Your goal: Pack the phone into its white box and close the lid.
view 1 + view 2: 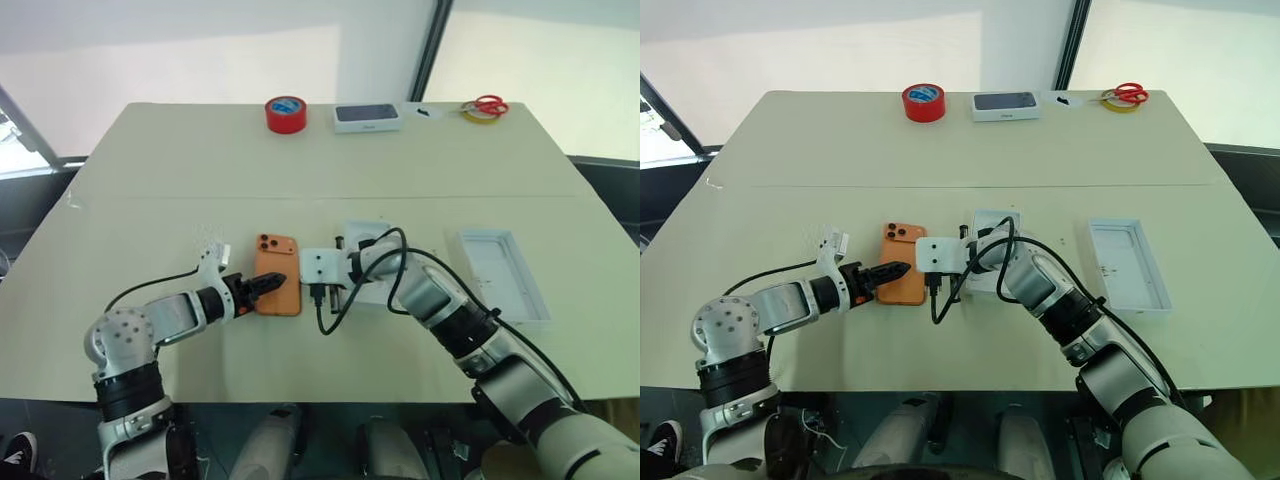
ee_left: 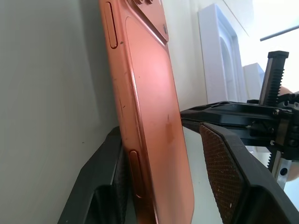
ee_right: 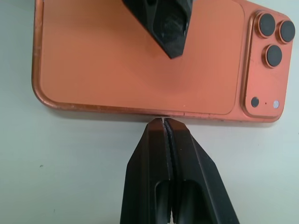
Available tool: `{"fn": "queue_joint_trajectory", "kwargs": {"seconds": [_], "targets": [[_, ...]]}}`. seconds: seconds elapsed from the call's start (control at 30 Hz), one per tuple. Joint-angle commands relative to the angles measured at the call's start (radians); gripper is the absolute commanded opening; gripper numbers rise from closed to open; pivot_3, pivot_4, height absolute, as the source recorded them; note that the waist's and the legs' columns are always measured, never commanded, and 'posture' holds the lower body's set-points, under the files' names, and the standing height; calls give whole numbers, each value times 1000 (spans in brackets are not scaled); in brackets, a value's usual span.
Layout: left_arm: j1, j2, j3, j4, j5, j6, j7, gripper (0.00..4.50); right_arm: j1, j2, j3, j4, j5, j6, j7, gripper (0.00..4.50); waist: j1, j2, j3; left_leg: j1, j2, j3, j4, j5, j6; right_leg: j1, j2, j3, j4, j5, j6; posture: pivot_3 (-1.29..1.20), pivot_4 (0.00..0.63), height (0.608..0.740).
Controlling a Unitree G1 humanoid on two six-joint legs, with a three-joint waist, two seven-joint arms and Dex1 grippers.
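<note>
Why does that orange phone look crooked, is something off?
Yes: the orange smartphone is tipped up on its long edge, one pincer finger under it. The closed right pincer braces its opposite edge.

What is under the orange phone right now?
The phone lies camera-side up on the table. One left gripper finger reaches under its near edge; the rest underneath is hidden.

Orange phone face down at table centre, one left gripper finger over its back, white box at 3 o'clock, lid further right, red tape roll at 12 o'clock.
</note>
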Motion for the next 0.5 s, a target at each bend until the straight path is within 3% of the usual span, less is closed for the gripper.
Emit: {"fn": "queue_joint_trajectory", "kwargs": {"seconds": [0.03, 0.1, 0.33, 0.5], "targets": [[16, 10, -17, 33, 9, -4, -27, 1012, -2, 8, -10, -18, 2, -8, -8, 0, -1, 0, 0, 0, 0, 0, 0, 0, 0, 0, 0, 0, 0, 0, 0, 0, 150, 740], [15, 1, -11, 57, 7, -13, -33, 97, -3, 8, -11, -17, 0, -8, -11, 0, 0, 0, 0, 0, 0, 0, 0, 0, 0, 0, 0, 0, 0, 0, 0, 0, 150, 740], [9, -8, 47, 112, -43, -7, -39, 41, 2, 0, -37, -23, 15, -24, -27, 0, -1, 0, 0, 0, 0, 0, 0, 0, 0, 0, 0, 0, 0, 0, 0, 0, 150, 740], [-1, 3, 101, 122, -126, -1, -68, 41, 17, 18, -199, -107, 242, 79, 49, 0, -4, -1, 1, -1, 0, 0, -1, 0, 0, 0, 0, 0, -1, 0, 0, 0, 150, 740]]}}
